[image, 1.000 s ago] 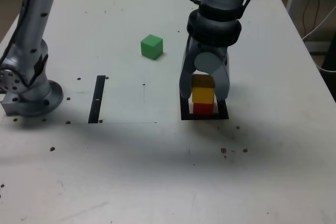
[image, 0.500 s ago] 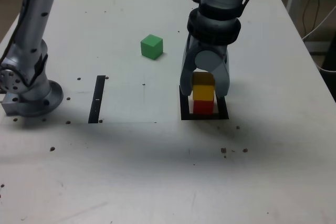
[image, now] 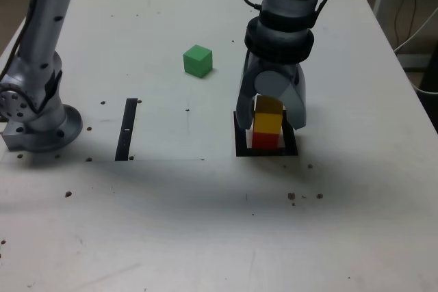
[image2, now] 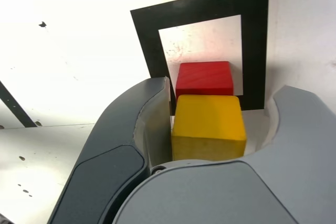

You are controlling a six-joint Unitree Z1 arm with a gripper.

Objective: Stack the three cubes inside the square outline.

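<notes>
White tabletop, pincer partly open around yellow cube (gap one side), stacked on red cube

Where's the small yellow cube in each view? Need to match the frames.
Exterior view: small yellow cube sits on the red cube, between the pincer fingers, right of centre.
Wrist view: yellow cube centre frame, between the fingers.
Shared landmark: thick black square outline around the stack.

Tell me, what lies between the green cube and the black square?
Only bare white table, as the exterior view shows; the green cube sits apart from the black square holding the stack.
</notes>
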